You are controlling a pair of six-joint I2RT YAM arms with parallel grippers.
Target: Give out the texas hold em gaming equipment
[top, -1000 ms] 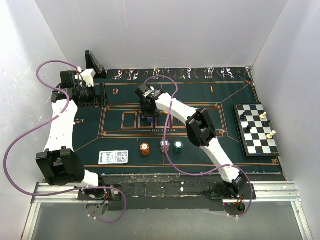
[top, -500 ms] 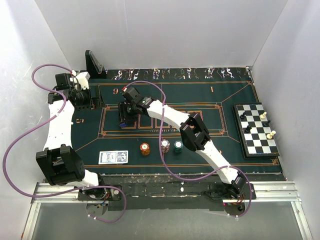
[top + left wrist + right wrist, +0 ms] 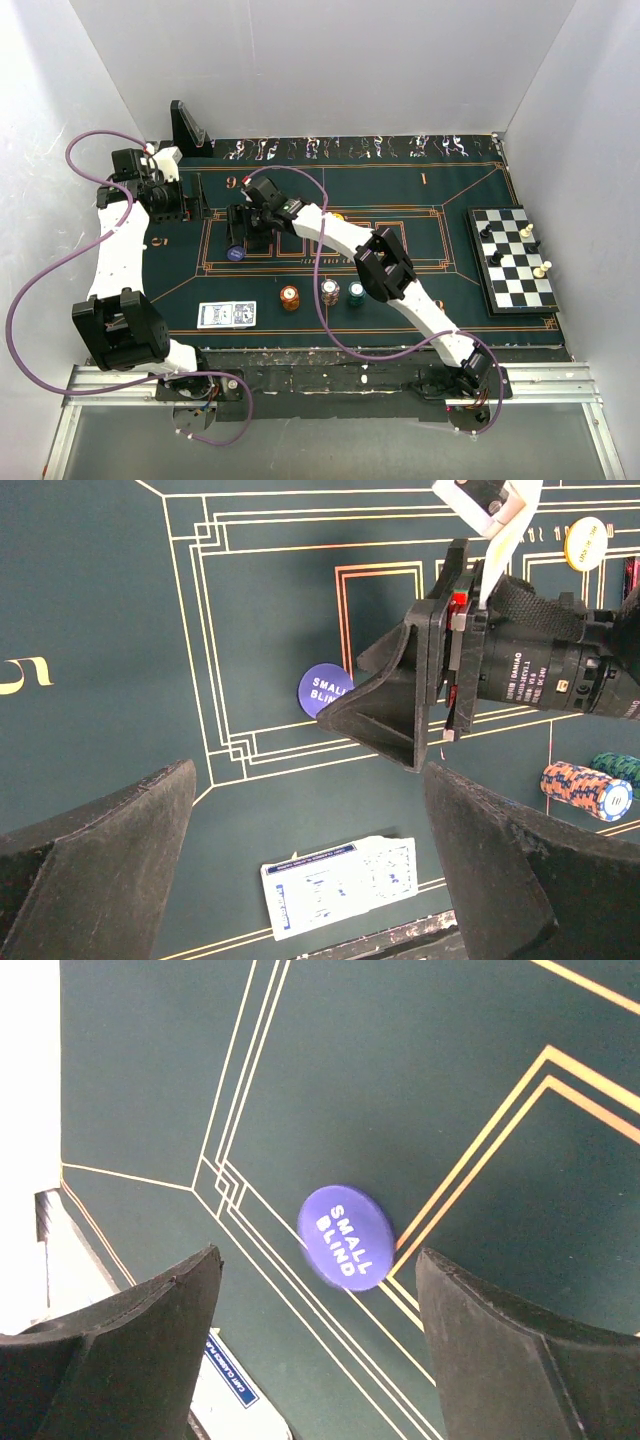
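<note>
Hidden: the blue button (image 3: 347, 1236) is partly covered in the left wrist view by a finger of the right gripper (image 3: 243, 235). The teal stack (image 3: 356, 294) is cut off at that view's 3 o'clock edge.
Hard to make out: print on the yellow disc (image 3: 586, 542) and the card deck (image 3: 226, 315) is too small to read. The button's lower-left rim is blurred in the right wrist view.
Writing: the button reads "SMALL BLIND", white on blue. The mat (image 3: 460, 200) carries gold numerals "9" and "1".
Right gripper jaws: spread; the button lies on the mat between them, touching neither finger.
Left gripper (image 3: 310, 770) jaws: spread wide, nothing between them.
Button position: on the gold lines, at 7 o'clock of the right gripper in the top view, with the deck at its 6 o'clock.
Chips: the orange stack (image 3: 289, 298), white-pink stack (image 3: 329, 292) and teal stack stand in a row at 4 o'clock of the button.
Others: the chessboard (image 3: 515, 258) is at the mat's 3 o'clock edge, the wedge stand (image 3: 187, 126) at its 11 o'clock corner.
</note>
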